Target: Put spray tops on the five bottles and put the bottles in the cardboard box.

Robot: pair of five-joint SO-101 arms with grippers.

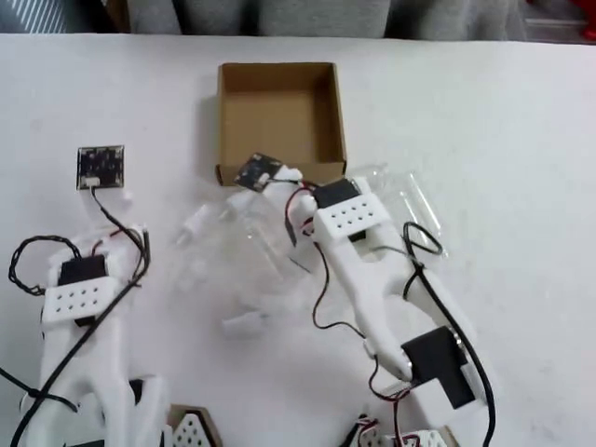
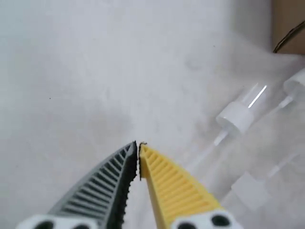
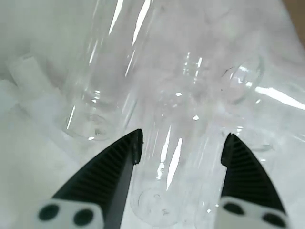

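**Bottles (image 1: 270, 242) lie loose by the box (image 1: 279, 130)**

On your table (image 1: 484, 140), the box stands open-topped, with the bottles jumbled just beside it on the arms' side. Your right gripper (image 3: 183, 138) is spread wide over the bottles. Your left gripper (image 2: 138, 145) is pinched together, holding nothing, near a spray top (image 2: 236, 114).

The left hand (image 2: 138, 149), closed tip to tip, hangs over the white surface (image 2: 71, 71), near a spray top (image 2: 237, 116).

We see clear bottles (image 3: 114, 71) lying jumbled among white spray tops (image 1: 197, 223), just near of the open cardboard box (image 1: 279, 121).
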